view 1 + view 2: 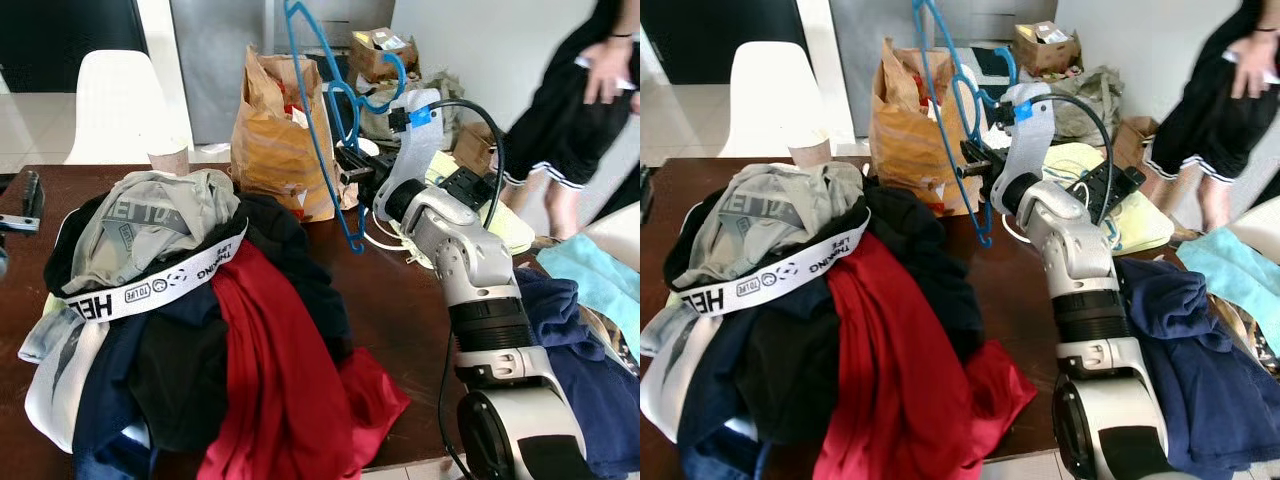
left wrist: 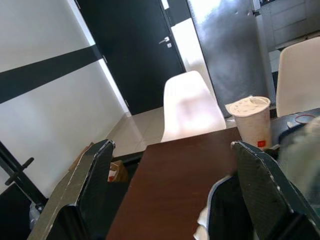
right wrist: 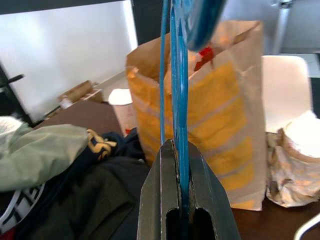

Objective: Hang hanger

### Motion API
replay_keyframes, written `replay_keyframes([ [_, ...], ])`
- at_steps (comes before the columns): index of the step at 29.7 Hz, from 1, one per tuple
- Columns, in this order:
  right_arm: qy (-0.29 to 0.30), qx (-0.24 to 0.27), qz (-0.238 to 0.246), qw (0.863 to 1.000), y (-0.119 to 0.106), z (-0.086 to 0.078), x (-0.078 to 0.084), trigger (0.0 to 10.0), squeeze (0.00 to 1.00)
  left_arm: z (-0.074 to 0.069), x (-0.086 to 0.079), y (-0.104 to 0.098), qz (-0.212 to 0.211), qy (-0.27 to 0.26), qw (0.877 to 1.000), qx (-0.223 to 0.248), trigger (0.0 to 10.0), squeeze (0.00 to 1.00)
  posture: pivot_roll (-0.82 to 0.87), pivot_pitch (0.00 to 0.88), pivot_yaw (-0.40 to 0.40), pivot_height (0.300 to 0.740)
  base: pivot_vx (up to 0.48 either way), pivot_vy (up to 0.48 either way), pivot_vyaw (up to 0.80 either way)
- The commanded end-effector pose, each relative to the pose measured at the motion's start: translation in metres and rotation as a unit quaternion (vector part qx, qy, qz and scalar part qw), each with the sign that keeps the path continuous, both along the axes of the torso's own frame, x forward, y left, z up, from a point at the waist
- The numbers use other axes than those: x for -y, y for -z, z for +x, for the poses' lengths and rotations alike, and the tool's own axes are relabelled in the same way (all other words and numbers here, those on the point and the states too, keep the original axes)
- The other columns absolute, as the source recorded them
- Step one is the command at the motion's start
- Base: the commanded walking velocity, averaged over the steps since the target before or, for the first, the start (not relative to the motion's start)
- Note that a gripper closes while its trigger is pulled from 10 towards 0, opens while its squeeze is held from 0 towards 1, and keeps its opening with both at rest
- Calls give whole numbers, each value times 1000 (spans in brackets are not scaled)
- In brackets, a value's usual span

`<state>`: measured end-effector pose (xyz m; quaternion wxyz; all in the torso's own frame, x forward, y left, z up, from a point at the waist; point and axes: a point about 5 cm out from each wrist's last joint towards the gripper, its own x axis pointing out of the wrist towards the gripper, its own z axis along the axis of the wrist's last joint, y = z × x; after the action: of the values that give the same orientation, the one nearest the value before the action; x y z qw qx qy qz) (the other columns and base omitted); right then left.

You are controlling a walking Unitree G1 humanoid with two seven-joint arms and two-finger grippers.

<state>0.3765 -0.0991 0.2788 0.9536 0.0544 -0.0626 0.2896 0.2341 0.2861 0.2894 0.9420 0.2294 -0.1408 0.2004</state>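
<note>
Hanger (image 1: pixel 322 120), blue, sits upper centre of frame, pinched by my right gripper (image 1: pixel 352 165) and lifted clear of the clothes pile (image 1: pixel 190 320) so nothing snags, while my left gripper (image 2: pixel 170 195) waits wide apart, empty, above the table (image 2: pixel 180 170).

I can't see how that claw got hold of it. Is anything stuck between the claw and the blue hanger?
Nothing visible. The right claw is shut directly on the blue hanger, holding it upright above the table, near the paper bag.
</note>
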Motion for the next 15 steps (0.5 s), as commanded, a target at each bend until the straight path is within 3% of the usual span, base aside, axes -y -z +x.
replay_keyframes([
  [1,-2,-1,-10,1000,2,-2,0,10000,0,-2,-1,-2,8,-9,1000,-11,10000,0,79,90,-40,740,0,0,0],
  [9,-10,-7,-26,1000,7,-4,0,10000,0,-5,-7,5,33,-34,997,-60,10000,0,80,92,-37,740,0,0,0],
  [10,-13,-9,-32,999,8,-4,-1,10000,0,-5,-7,13,27,-33,996,-84,10000,0,79,94,-39,740,0,0,0],
  [13,-13,-9,-32,999,8,-4,-1,10000,0,-5,-7,13,27,-33,996,-84,10000,0,79,94,-39,740,0,0,0],
  [15,-16,-9,-37,999,9,-4,-2,10000,0,-5,-5,24,3,-17,994,-106,10000,0,76,95,-40,740,0,0,0],
])
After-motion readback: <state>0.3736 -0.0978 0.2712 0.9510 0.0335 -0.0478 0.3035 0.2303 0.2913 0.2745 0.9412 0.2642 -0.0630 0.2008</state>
